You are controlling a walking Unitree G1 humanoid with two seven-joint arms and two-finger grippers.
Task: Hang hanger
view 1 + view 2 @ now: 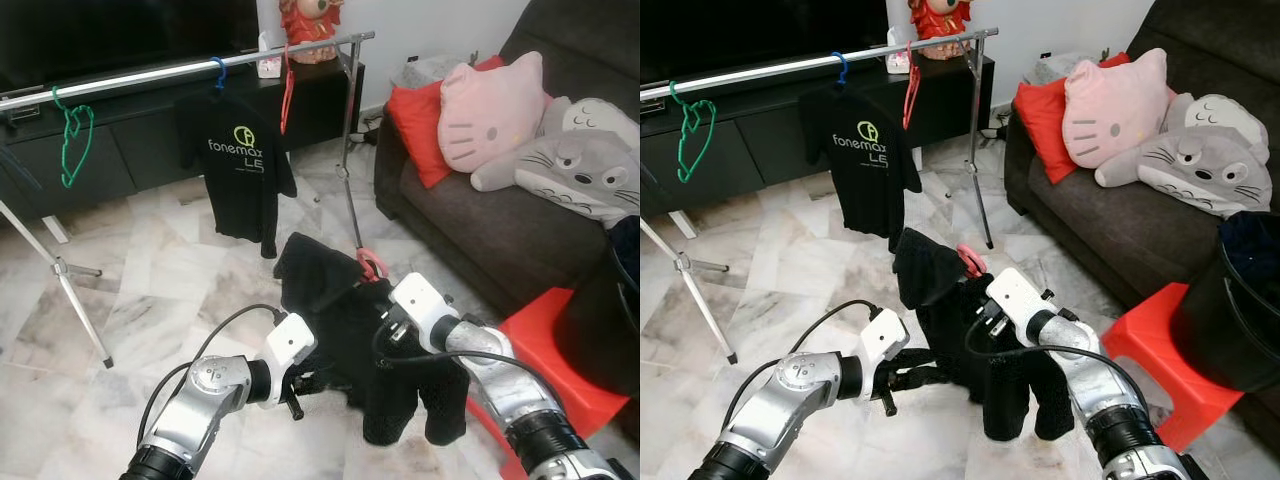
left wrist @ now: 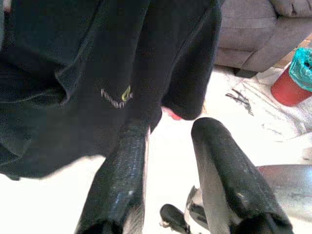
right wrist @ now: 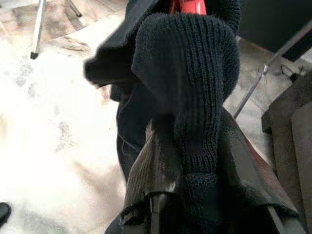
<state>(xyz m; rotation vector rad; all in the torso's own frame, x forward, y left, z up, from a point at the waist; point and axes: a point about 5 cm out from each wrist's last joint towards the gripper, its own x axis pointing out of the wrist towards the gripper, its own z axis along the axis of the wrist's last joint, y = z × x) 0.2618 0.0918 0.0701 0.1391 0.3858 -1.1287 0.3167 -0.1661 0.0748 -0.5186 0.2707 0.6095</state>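
Note:
A black shirt [image 1: 330, 310] on a pink hanger, whose hook [image 1: 372, 265] pokes up at the collar, hangs in the air between my arms, low above the marble floor. My right gripper [image 1: 380, 305] is shut on the shirt's knitted collar [image 3: 190, 73] at the hanger's neck. My left gripper [image 1: 303, 385] is open at the shirt's lower left edge; its fingers [image 2: 122, 165] stand apart with the cloth [image 2: 97, 73] just beyond them. The silver clothes rail [image 1: 190, 68] runs across the back, well beyond the shirt.
On the rail hang a green hanger [image 1: 72, 140], a black printed T-shirt [image 1: 235, 165] on a blue hanger and a bare red hanger [image 1: 286, 90]. Rack legs [image 1: 348, 170] stand behind the shirt. A sofa [image 1: 470, 220] with cushions, a red stool [image 1: 555, 350] and a black bin [image 1: 1240, 300] are at right.

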